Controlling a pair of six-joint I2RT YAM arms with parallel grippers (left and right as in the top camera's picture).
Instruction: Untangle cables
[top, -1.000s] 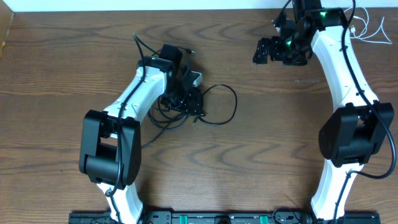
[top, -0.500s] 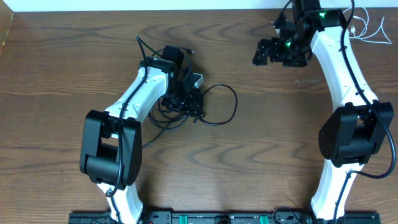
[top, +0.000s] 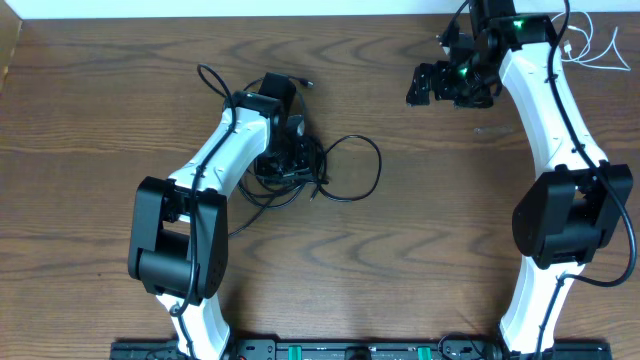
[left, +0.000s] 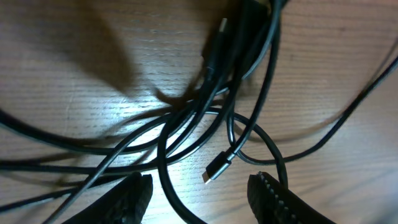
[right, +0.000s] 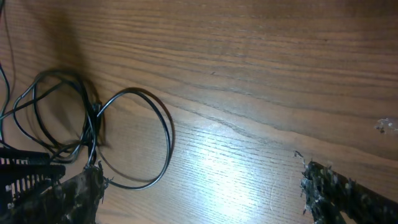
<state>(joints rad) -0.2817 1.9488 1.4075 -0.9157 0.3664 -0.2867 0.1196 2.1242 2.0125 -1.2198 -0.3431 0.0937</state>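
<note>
The black cables lie in a tangle on the wooden table left of centre, with one wide loop spreading to the right. My left gripper hangs right over the tangle. Up close, its jaws stand apart just above the crossing strands. One strand runs between the fingers untouched, and a small plug end lies just ahead of them. My right gripper is wide open at the back right, over bare wood; the tangle shows far to its left.
A thin white cord lies at the far back right corner, behind the right arm. The left arm's own thicker black lead arcs out behind its wrist. The table's back edge runs close behind the right gripper.
The left wrist has shifted a little to the left and turned over the tangle, its jaws closing slightly. The cables and the right arm have not moved.
</note>
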